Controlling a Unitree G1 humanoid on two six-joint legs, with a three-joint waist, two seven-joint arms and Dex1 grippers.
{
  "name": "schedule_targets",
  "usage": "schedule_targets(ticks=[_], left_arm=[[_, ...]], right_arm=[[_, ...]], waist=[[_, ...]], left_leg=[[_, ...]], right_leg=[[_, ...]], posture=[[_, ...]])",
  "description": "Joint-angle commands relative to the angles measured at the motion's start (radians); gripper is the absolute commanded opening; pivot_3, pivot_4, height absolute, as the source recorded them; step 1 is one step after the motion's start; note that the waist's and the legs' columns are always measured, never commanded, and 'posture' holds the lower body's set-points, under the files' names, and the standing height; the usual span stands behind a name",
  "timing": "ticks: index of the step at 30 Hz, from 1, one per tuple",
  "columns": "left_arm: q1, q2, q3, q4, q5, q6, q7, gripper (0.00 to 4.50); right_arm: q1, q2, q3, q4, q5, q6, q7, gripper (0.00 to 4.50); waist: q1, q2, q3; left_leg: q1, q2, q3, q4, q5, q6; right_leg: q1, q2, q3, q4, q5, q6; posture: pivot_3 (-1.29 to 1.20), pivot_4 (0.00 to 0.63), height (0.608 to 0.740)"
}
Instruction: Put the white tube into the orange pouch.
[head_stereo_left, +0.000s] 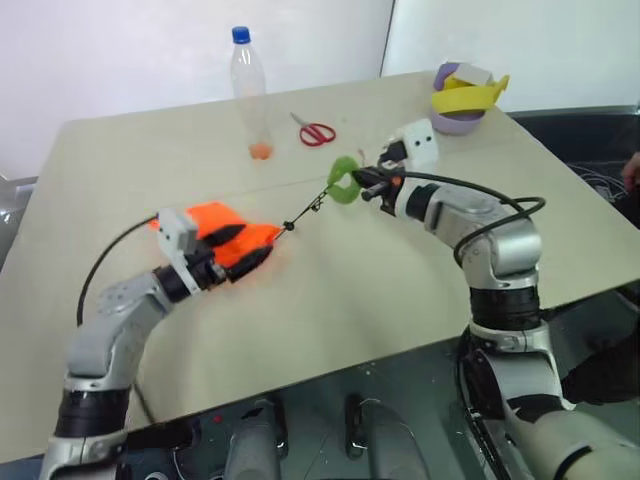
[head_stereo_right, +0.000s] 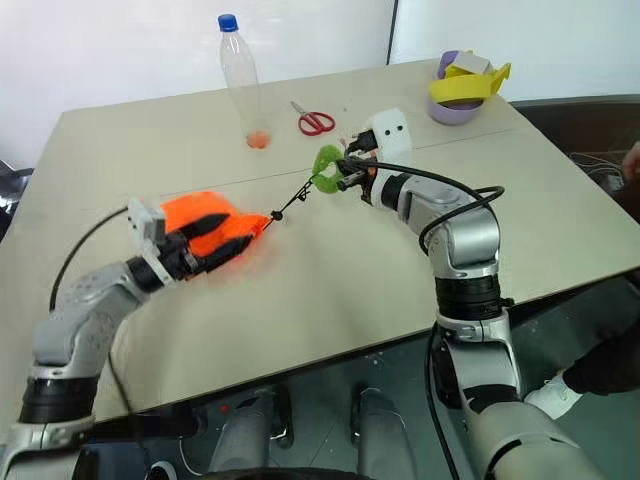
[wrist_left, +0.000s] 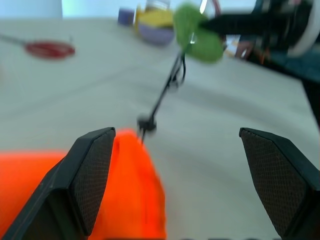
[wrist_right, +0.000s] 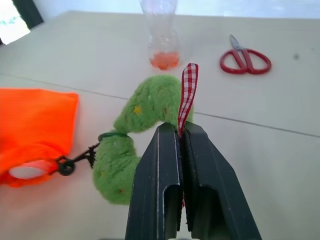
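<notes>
The orange pouch (head_stereo_left: 212, 218) lies on the table at the left, its mouth end toward the middle. My left gripper (head_stereo_left: 255, 243) stands open around that end, its fingers (wrist_left: 92, 170) wide apart and closed on nothing. A thin black cord (head_stereo_left: 310, 207) stretches from the pouch to the green round tag (head_stereo_left: 343, 182). My right gripper (wrist_right: 181, 129) is shut on the tag's red-checked ribbon (wrist_right: 188, 90), holding the tag above the table. A small white patch (wrist_right: 24, 171) shows inside the pouch's mouth; it may be the white tube, but I cannot tell for sure.
A clear bottle (head_stereo_left: 250, 90) with a blue cap stands at the back. Red scissors (head_stereo_left: 316, 132) lie to its right. A purple bowl (head_stereo_left: 458, 122) with yellow items sits at the back right corner. The table's front edge (head_stereo_left: 330, 365) runs close to me.
</notes>
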Motion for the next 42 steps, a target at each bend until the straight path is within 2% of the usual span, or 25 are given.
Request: schedule_targets(ticks=[1,3,6,9,14,18,23,24,25,26,27,28,29,31,32,33,34,35,36,37,38,40,42], left_arm=[[-0.064,0.017,-0.033,0.08,0.111,-0.074,0.029,4.25],[-0.084,-0.001,-0.08,0.113,0.201,-0.161,0.048,4.25],[-0.078,-0.094,-0.107,0.064,0.174,-0.146,0.089,4.25],[-0.022,-0.134,-0.178,0.038,0.325,-0.228,0.179,4.25],[0.082,-0.197,-0.243,-0.061,0.429,-0.287,0.279,4.25],[0.119,-0.238,-0.26,-0.086,0.566,-0.321,0.423,4.25],[0.076,-0.299,-0.255,-0.05,0.599,-0.298,0.503,4.25],[0.072,-0.308,-0.257,-0.042,0.604,-0.297,0.511,4.25],[0.069,-0.312,-0.261,-0.036,0.612,-0.3,0.517,4.25],[0.066,-0.321,-0.262,-0.03,0.613,-0.305,0.521,4.25],[0.062,-0.33,-0.266,-0.023,0.606,-0.307,0.518,4.25],[0.057,-0.332,-0.276,-0.018,0.616,-0.31,0.515,4.25],[0.054,-0.333,-0.283,-0.015,0.624,-0.312,0.513,4.25],[0.054,-0.344,-0.286,-0.003,0.623,-0.3,0.515,4.25],[0.055,-0.346,-0.287,0.0,0.626,-0.296,0.517,4.25],[0.056,-0.349,-0.286,0.002,0.623,-0.291,0.518,4.25],[0.058,-0.35,-0.285,0.001,0.622,-0.289,0.518,4.25],[0.058,-0.355,-0.279,0.005,0.615,-0.285,0.523,4.25],[0.057,-0.359,-0.275,0.008,0.611,-0.283,0.526,4.25],[0.057,-0.36,-0.272,0.01,0.609,-0.281,0.529,4.25],[0.056,-0.359,-0.273,0.009,0.613,-0.28,0.531,4.25],[0.053,-0.357,-0.273,0.004,0.624,-0.29,0.536,4.25],[0.054,-0.357,-0.267,0.0,0.631,-0.288,0.55,4.25]], right_arm=[[-0.024,-0.002,-0.018,-0.061,0.042,-0.022,0.009,0.0],[-0.026,0.002,-0.016,-0.068,0.053,-0.023,0.002,0.0],[-0.031,0.01,-0.012,-0.073,0.062,-0.026,-0.008,0.0],[-0.042,0.013,-0.008,-0.062,0.052,-0.044,-0.027,0.0],[-0.061,0.028,-0.004,-0.037,0.057,-0.064,-0.048,0.0],[-0.063,0.03,0.007,-0.025,0.059,-0.078,-0.049,0.0],[-0.058,0.045,0.028,-0.018,0.062,-0.083,-0.047,0.0],[-0.057,0.049,0.029,-0.018,0.063,-0.082,-0.049,0.0],[-0.055,0.053,0.031,-0.021,0.064,-0.081,-0.051,0.0],[-0.054,0.056,0.032,-0.023,0.064,-0.081,-0.053,0.0],[-0.053,0.058,0.034,-0.025,0.064,-0.081,-0.053,0.0],[-0.051,0.058,0.036,-0.026,0.063,-0.081,-0.054,0.0],[-0.051,0.057,0.037,-0.027,0.062,-0.081,-0.055,0.0],[-0.05,0.058,0.038,-0.029,0.063,-0.08,-0.058,0.0],[-0.05,0.058,0.038,-0.031,0.064,-0.079,-0.059,0.0],[-0.05,0.058,0.038,-0.031,0.064,-0.079,-0.06,0.0],[-0.05,0.059,0.038,-0.032,0.064,-0.078,-0.061,0.0],[-0.05,0.06,0.037,-0.033,0.065,-0.077,-0.063,0.0],[-0.05,0.06,0.036,-0.034,0.066,-0.077,-0.064,0.0],[-0.049,0.061,0.036,-0.036,0.067,-0.076,-0.065,0.0],[-0.048,0.06,0.038,-0.038,0.067,-0.075,-0.064,0.0],[-0.046,0.06,0.038,-0.039,0.068,-0.074,-0.065,0.0],[-0.043,0.059,0.041,-0.041,0.068,-0.074,-0.063,0.0]], waist=[[-0.002,0.0,0.0],[-0.003,0.0,0.0],[-0.002,0.0,0.0],[-0.001,0.0,0.0],[-0.001,0.0,0.0],[0.001,0.0,0.0],[0.0,0.001,0.0],[0.005,0.001,-0.001],[0.007,-0.001,-0.001],[0.01,-0.007,-0.001],[0.012,-0.008,-0.001],[0.015,-0.008,-0.001],[0.016,-0.006,0.0],[0.009,0.002,-0.001],[-0.003,0.013,-0.002],[-0.01,0.03,-0.008],[-0.008,0.024,-0.01],[-0.005,0.014,-0.011],[0.001,0.01,-0.009],[0.005,0.009,-0.007],[0.006,0.007,-0.005],[0.002,0.007,-0.005],[0.001,0.007,-0.005]], left_leg=[[0.0,0.0,0.0,0.0,0.0,0.0],[0.001,-0.002,0.0,0.002,0.0,0.0],[0.0,-0.002,0.0,0.008,0.001,-0.001],[-0.001,-0.003,0.0,0.015,0.001,-0.001],[-0.001,-0.003,0.001,0.015,0.0,0.0],[-0.001,-0.002,0.0,0.013,0.0,-0.001],[-0.003,0.005,0.001,0.008,0.0,-0.001],[-0.004,0.01,0.002,0.002,0.0,-0.001],[-0.003,0.019,0.008,-0.007,0.001,-0.001],[0.001,0.021,0.017,-0.005,0.002,-0.002],[0.012,0.017,0.041,-0.004,0.002,-0.002],[0.016,0.008,0.04,-0.001,0.002,-0.002],[0.016,-0.006,0.018,-0.001,0.001,-0.002],[0.017,-0.033,-0.048,0.0,0.001,-0.002],[0.015,-0.033,-0.063,0.007,0.001,-0.002],[0.009,-0.026,-0.083,0.013,0.001,-0.001],[-0.006,-0.004,-0.095,0.008,0.001,-0.001],[-0.004,-0.004,-0.082,0.003,0.002,-0.002],[0.001,-0.018,-0.07,-0.001,0.004,0.0],[0.005,-0.042,-0.074,0.0,0.005,-0.001],[0.012,-0.048,-0.082,-0.002,0.005,-0.001],[0.018,-0.047,-0.083,0.0,0.006,-0.002],[0.017,-0.047,-0.081,0.002,0.006,-0.002]], right_leg=[[0.0,0.0,0.0,0.0,0.0,0.0],[0.001,-0.001,0.0,0.001,0.0,0.0],[0.0,-0.002,0.001,0.003,0.0,0.001],[0.001,-0.002,0.002,0.006,0.0,0.001],[-0.001,-0.002,0.003,0.006,-0.001,0.001],[-0.001,-0.002,0.003,0.005,-0.001,0.002],[0.001,0.004,0.002,-0.006,0.009,0.0],[0.004,0.008,0.003,-0.015,0.017,-0.004],[0.003,0.012,0.006,-0.009,0.018,-0.008],[-0.002,0.009,0.01,0.021,0.0,-0.017],[-0.012,0.002,0.024,0.045,-0.023,-0.013],[-0.015,-0.002,0.025,0.049,-0.028,-0.014],[-0.014,-0.003,0.026,0.045,-0.028,-0.014],[0.002,0.0,0.01,0.037,-0.028,-0.014],[0.008,0.002,-0.002,0.031,-0.027,-0.013],[0.021,0.017,-0.018,0.002,-0.012,-0.01],[0.028,0.032,-0.024,-0.021,0.003,-0.01],[0.028,0.022,-0.019,0.031,-0.026,-0.015],[0.03,0.011,-0.001,0.067,-0.085,0.002],[0.025,0.008,0.01,0.075,-0.091,0.004],[0.03,0.006,0.013,0.076,-0.092,0.003],[0.037,0.009,0.009,0.076,-0.092,0.003],[0.037,0.008,0.011,0.075,-0.091,0.005]], posture=[[0.0,0.15,0.74],[0.0,0.15,0.74],[0.0,0.15,0.74],[0.0,0.15,0.74],[0.0,0.15,0.74],[0.0,0.15,0.74],[0.0,0.15,0.74],[0.0,0.15,0.74],[0.0,0.15,0.74],[0.0,0.15,0.74],[0.0,0.15,0.74],[0.0,0.15,0.74],[0.0,0.15,0.74],[0.0,0.15,0.74],[0.0,0.15,0.74],[0.0,0.15,0.74],[0.0,0.15,0.74],[0.0,0.15,0.74],[0.0,0.15,0.74],[0.0,0.15,0.74],[0.0,0.15,0.74],[0.0,0.15,0.74],[0.0,0.15,0.74]])
